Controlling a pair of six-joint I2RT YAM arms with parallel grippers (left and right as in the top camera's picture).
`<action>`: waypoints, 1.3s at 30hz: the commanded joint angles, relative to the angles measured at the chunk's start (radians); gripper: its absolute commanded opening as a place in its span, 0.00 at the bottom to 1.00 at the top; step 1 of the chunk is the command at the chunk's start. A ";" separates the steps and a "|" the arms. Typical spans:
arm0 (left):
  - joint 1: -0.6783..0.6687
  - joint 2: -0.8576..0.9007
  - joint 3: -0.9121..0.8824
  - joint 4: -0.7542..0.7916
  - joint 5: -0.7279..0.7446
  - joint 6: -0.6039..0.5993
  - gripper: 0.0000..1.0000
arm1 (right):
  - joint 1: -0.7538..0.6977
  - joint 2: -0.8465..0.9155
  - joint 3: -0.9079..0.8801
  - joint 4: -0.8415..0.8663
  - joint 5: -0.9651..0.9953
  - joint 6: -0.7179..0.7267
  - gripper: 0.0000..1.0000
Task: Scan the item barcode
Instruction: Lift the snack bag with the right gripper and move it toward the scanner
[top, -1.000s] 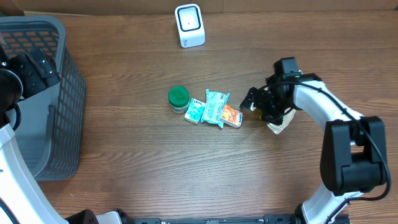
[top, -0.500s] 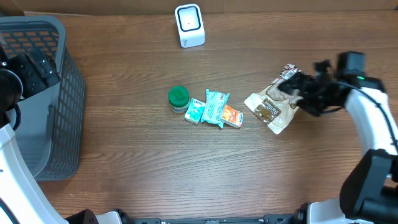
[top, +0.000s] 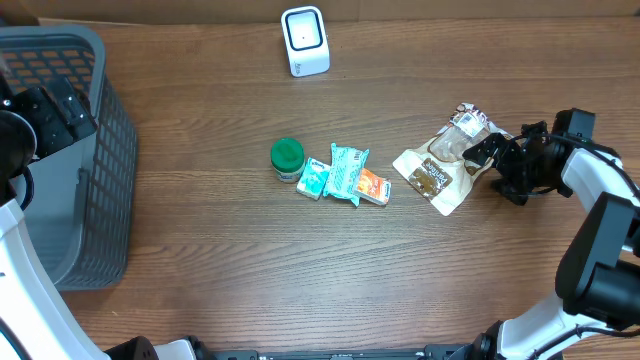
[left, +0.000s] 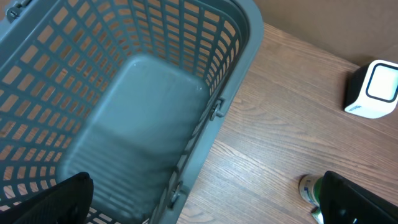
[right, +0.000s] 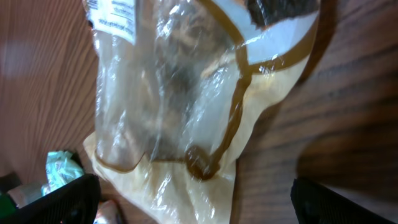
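Wood desk (top: 200, 250), mostly bare. Grey mesh basket (top: 110, 150) fills the left edge, and the left wrist view shows nothing in it. The right arm (top: 600, 190) reaches in from the right edge.

The task's thing is a clear snack bag (top: 440, 170) with brown trim. It lies flat and crumpled on the desk right of centre, with a label patch at its far end. Nothing sits between it and the white scanner (top: 304, 41), which stands upright at the far edge, well apart from the bag.

A small clutter row sits mid-desk, left of the bag:
- a green-lidded jar (top: 287, 156)
- a small teal packet (top: 314, 178) touching the jar
- a bigger teal packet (top: 345, 170) overlapping the small one
- an orange packet (top: 374, 186) touching that, nearest the bag but apart from it

Right pincer (top: 490, 165): jaws wide apart, holding nothing. It sits at the bag's right edge and points at it. In the wrist view its fingers (right: 56, 202) flank the bag's lower end; cannot tell if they touch it.

Left pincer (top: 60, 110): over the basket, jaws spread wide, fingers (left: 43, 199) gripping nothing.
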 joint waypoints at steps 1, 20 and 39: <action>0.004 0.005 0.007 0.004 -0.006 0.016 1.00 | 0.001 0.015 -0.011 0.036 0.017 -0.008 1.00; 0.004 0.005 0.007 0.004 -0.006 0.016 1.00 | 0.098 0.082 -0.321 0.611 -0.049 0.066 1.00; 0.004 0.005 0.007 0.003 -0.006 0.016 1.00 | 0.245 0.264 -0.250 0.697 -0.222 -0.016 0.42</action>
